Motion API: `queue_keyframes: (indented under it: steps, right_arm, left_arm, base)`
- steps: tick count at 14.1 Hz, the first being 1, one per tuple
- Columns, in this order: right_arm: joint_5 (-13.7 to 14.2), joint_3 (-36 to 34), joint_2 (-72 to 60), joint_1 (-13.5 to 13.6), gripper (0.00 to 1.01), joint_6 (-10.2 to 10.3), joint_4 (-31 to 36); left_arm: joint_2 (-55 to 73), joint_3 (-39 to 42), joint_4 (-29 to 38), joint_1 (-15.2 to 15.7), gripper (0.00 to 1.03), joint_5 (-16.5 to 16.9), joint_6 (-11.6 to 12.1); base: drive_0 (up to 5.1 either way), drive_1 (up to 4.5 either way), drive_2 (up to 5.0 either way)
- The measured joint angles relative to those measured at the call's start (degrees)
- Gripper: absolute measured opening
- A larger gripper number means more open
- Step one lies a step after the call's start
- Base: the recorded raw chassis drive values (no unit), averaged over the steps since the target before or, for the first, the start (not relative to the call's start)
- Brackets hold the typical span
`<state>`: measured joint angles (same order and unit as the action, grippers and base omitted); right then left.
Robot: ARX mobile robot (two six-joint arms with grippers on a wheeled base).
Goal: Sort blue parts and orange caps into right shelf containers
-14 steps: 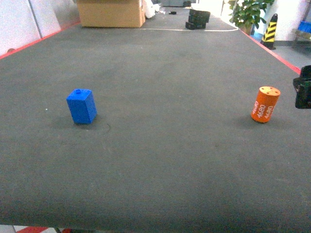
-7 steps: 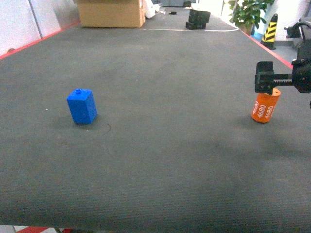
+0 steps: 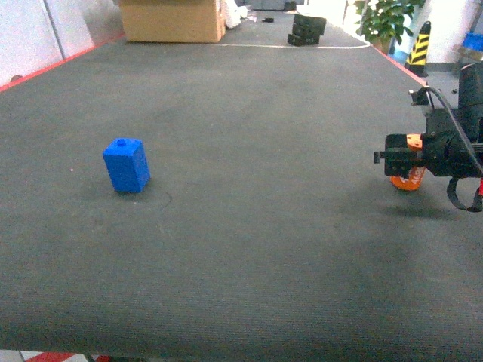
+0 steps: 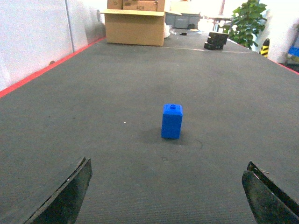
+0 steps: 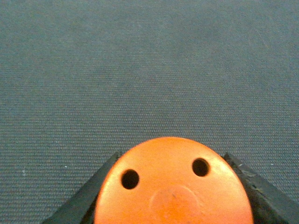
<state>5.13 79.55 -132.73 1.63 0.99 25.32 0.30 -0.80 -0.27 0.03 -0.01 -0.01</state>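
The orange cap [image 3: 408, 180] stands upright on the dark mat at the right, its flat top with small holes filling the right wrist view [image 5: 173, 186]. My right gripper [image 3: 406, 161] has come down over it; a black finger is on each side, and it is closing but not yet shut on the cap. One blue part [image 3: 126, 165] stands upright on the mat at the left. It is also in the left wrist view [image 4: 172, 121], well ahead of my left gripper [image 4: 168, 163], which is open and empty. The right shelf containers are partly in view.
A cardboard box [image 3: 172, 20] sits at the far end of the mat, with black blocks [image 3: 307, 30] to its right. A potted plant [image 3: 385, 19] and a yellow-black bollard [image 3: 417, 47] stand beyond the red right border. A red line edges the mat's left side.
My right gripper came in from the right edge, hovered over the orange cap, then dropped down around it. The blue part has not moved.
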Motion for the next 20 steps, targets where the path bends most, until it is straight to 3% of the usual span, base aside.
queue_keyframes:
  steps: [2,3,5,7,10,11,12,13,15,17,18,20]
  right_arm:
    - [-0.35,-0.79,0.39,0.20,0.45,-0.63,2.89]
    - [-0.13,-4.31,2.78,0.24,0.44,-0.63,5.11]
    - [0.02,-18.62,14.23,0.24,0.44,-0.83,14.08]
    - [-0.02,-37.05,33.27,0.26,0.44,-2.58,22.99]
    - [1.92,-55.30,48.09,0.87,0.44,-3.50,20.74]
    - [2.12,-56.15,48.06,0.98,0.44,-3.72,20.46]
    - [2.21,-55.76,48.09,1.01,0.43,-3.91,21.07]
    - [2.21,-55.58,48.13,1.01,0.43,-4.04,21.09]
    - [2.19,-55.58,48.13,1.01,0.43,-4.07,21.00]
    - [2.16,-55.58,48.13,1.01,0.43,-4.07,21.05]
    - [2.16,-55.58,48.13,1.01,0.43,-4.07,21.03]
    - [2.19,-55.58,48.13,1.01,0.43,-4.07,21.03]
  left_arm:
    - [0.00,0.00,0.00,0.00,0.98,0.00,0.00]
    - [0.00,0.00,0.02,0.00,0.98,-0.02,0.00]
    - [0.00,0.00,0.00,0.00,0.98,-0.02,0.00]
    - [0.00,0.00,0.00,0.00,0.98,0.00,0.00]
    - [0.00,0.00,0.00,0.00,0.98,0.00,0.00]
    - [0.00,0.00,0.00,0.00,0.98,0.00,0.00]
    - [1.20,-0.83,-3.34,-0.81,0.98,-2.23,-0.39]
    - [13.09,-2.84,1.03,-3.28,0.98,-5.16,-1.55]
    - [35.26,-6.80,17.73,-5.90,0.98,-4.11,0.52]
    - [55.28,-12.83,29.86,-6.34,0.98,-2.45,0.70]
    - [66.82,-18.58,34.01,-5.64,0.98,-1.27,0.20]
    - [79.97,-27.89,34.21,-5.40,0.98,-0.85,-1.14]
  base:
    - [0.0,0.00,0.0]
    - [0.0,0.00,0.0]
    - [0.0,0.00,0.0]
    - [0.0,0.00,0.0]
    - [0.0,0.00,0.0]
    - [0.0,0.00,0.0]
    - [0.0,0.00,0.0]
    - [0.0,0.00,0.0]
    - [0.0,0.00,0.0]
    - [0.0,0.00,0.0]
    - [0.0,0.00,0.0]
    - [0.0,0.00,0.0]
